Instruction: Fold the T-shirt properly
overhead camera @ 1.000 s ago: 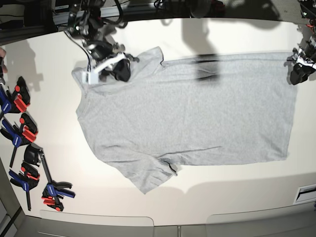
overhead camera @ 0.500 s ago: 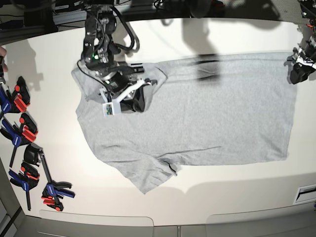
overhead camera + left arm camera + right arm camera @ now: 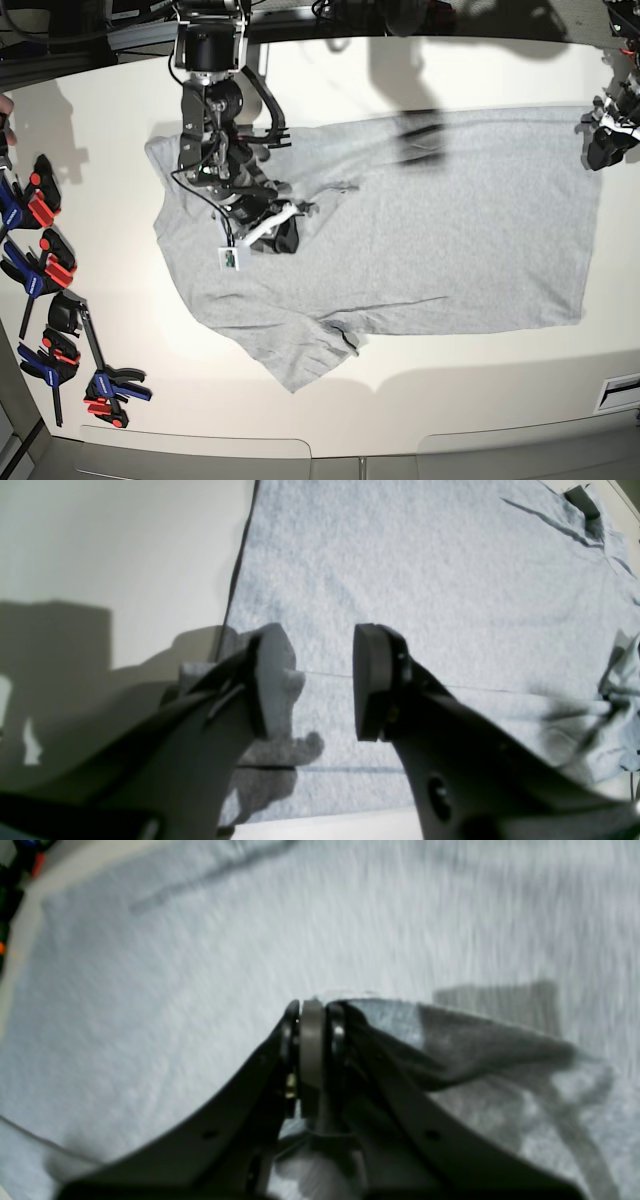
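Right gripper (image 3: 283, 232), pinched on T-shirt (image 3: 440, 230) sleeve, now further inward over shirt; left gripper (image 3: 320, 680) agape, empty

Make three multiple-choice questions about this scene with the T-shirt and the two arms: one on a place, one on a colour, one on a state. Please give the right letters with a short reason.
1. Where do the clamps lie in the base view?
A. along the left edge of the table
B. on the shirt
C. at the right edge

2. What colour is the T-shirt?
A. black
B. light grey
C. blue

3. How is the right gripper?
A. open above bare table
B. shut on a fold of the shirt
C. out of sight

Answers: 1 A, the red and blue clamps sit left of the shirt on the table. 2 B, the cloth is light heather grey in every view. 3 B, the right wrist view shows its jaws closed with grey cloth bunched beside them.
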You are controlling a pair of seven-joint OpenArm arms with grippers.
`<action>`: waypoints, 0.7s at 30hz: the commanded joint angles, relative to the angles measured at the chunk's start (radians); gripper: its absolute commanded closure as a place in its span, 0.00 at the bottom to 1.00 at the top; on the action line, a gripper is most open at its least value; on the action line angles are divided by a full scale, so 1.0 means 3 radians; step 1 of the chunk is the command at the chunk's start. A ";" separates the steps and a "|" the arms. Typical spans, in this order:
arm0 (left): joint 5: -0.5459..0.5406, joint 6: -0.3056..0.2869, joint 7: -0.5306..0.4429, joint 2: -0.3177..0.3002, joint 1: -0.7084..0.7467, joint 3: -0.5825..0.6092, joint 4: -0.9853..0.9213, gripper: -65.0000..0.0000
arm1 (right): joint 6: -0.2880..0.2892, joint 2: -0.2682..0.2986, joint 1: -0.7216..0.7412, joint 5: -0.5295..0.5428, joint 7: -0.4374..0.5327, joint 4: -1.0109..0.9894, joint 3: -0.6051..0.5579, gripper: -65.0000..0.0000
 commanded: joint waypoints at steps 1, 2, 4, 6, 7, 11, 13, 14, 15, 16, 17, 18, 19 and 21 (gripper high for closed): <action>-0.0067 -0.0041 -0.0051 -0.0075 -0.0008 -0.0028 0.0061 0.66 | 0.0031 0.0000 0.0099 0.0042 0.0086 0.0053 0.0003 1.00; -0.0067 -0.0041 -0.0048 -0.0076 -0.0008 -0.0028 0.0061 0.67 | 0.0032 0.0000 0.0130 0.0041 0.0084 0.0053 0.0003 1.00; -0.0067 -0.0041 -0.0036 -0.0076 -0.0009 -0.0028 0.0061 0.66 | 0.0051 0.0000 0.0183 0.0041 0.0081 0.0053 0.0003 1.00; -0.0067 -0.0041 -0.0023 -0.0076 -0.0009 -0.0028 0.0061 0.66 | 0.0094 0.0000 0.0223 0.0041 0.0075 0.0053 0.0003 1.00; -0.0067 -0.0041 -0.0015 -0.0075 -0.0009 -0.0028 0.0061 0.66 | 0.0103 0.0000 0.0238 0.0041 0.0074 0.0053 0.0003 1.00; -0.0067 -0.0041 -0.0013 -0.0076 -0.0009 -0.0028 0.0061 0.66 | 0.0104 0.0000 0.0254 0.0041 0.0074 0.0053 0.0003 0.84; -0.0067 -0.0041 -0.0013 -0.0076 -0.0009 -0.0028 0.0061 0.66 | 0.0104 0.0001 0.0254 0.0041 0.0070 0.0053 0.0003 0.80; -0.0067 -0.0041 -0.0013 -0.0076 -0.0009 -0.0028 0.0060 0.66 | 0.0104 0.0001 0.0254 0.0041 0.0061 0.0055 0.0003 0.80; -0.0067 -0.0041 -0.0013 -0.0076 -0.0008 -0.0028 0.0060 0.66 | 0.0103 0.0001 0.0256 0.0041 0.0053 0.0055 0.0003 0.80; -0.0067 -0.0041 -0.0013 -0.0076 -0.0009 -0.0028 0.0061 0.66 | 0.0103 0.0003 0.0256 0.0041 0.0050 0.0055 0.0004 0.80; -0.0067 -0.0041 -0.0013 -0.0076 -0.0008 -0.0028 0.0061 0.66 | 0.0103 0.0003 0.0256 0.0041 0.0047 0.0055 0.0010 0.80; -0.0067 -0.0041 -0.0014 -0.0076 -0.0008 -0.0028 0.0061 0.66 | 0.0102 0.0004 0.0256 0.0041 0.0033 0.0060 0.0013 0.80; -0.0067 -0.0041 -0.0017 -0.0078 -0.0009 -0.0028 0.0060 0.66 | 0.0100 0.0011 0.0256 0.0042 -0.0005 0.0071 0.0013 0.80; -0.0067 -0.0041 -0.0022 -0.0098 -0.0009 -0.0028 0.0061 0.66 | 0.0100 0.0010 0.0254 0.0042 -0.0104 0.0136 0.0039 0.80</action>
